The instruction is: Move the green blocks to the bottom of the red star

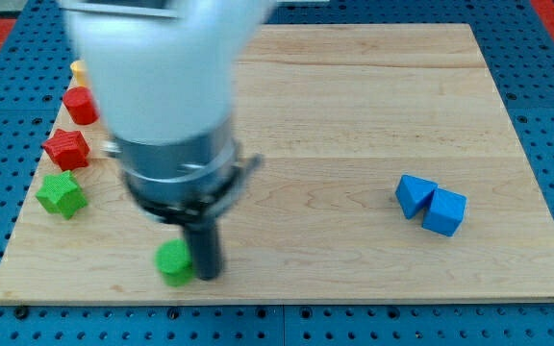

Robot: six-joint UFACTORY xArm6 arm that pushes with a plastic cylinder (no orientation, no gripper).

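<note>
- We carry no fingers, only a dark rod; nothing opens or closes, and nothing is held.
- Our tip [207,275] sits near the table's [354,115] bottom edge, just right of a small green block [174,262] and seemingly touching its side.
- The green star-like block [62,194] lies at the view's left edge, just below the red star [66,149].
- Above the star sits another red block [81,105], with a yellow block [78,69] partly hidden behind our arm.
- Two blue blocks [432,204] touch each other, well apart at the view's right.
</note>
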